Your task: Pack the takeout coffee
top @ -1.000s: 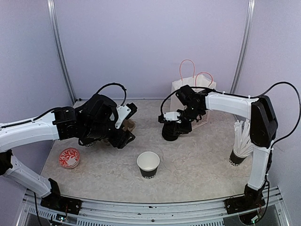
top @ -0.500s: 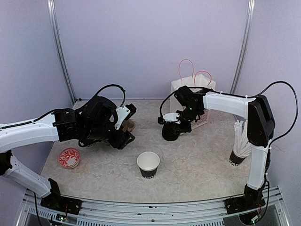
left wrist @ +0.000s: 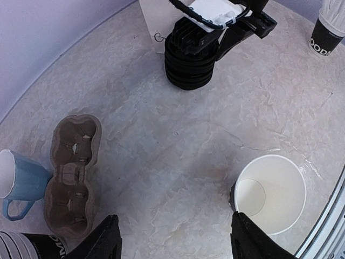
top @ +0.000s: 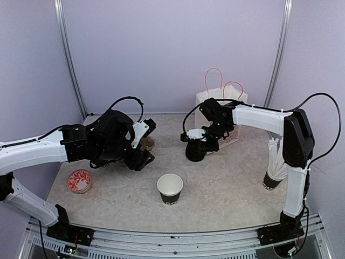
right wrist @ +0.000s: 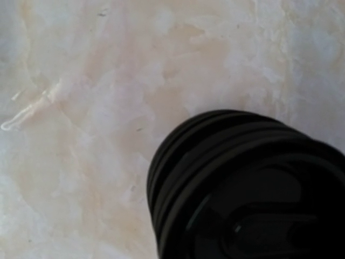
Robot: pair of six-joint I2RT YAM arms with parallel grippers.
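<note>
Cup (left wrist: 280, 183), lidless and empty, stands on the bench (left wrist: 178, 140) towards its front edge. Carrier (left wrist: 73, 162), beside the blue mug (left wrist: 19, 181), has both wells empty. Left tool (left wrist: 175, 229) hangs over the bench, fingers wide, holding nothing. Right tool (top: 197, 141) sits on top of the lid stack (left wrist: 188, 65) by the bag (top: 232, 96); whether it grips a lid I cannot tell.

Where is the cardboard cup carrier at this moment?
In the left wrist view, the cardboard cup carrier lies flat on the left part of the table, next to the light blue mug, and its pockets are empty.
</note>
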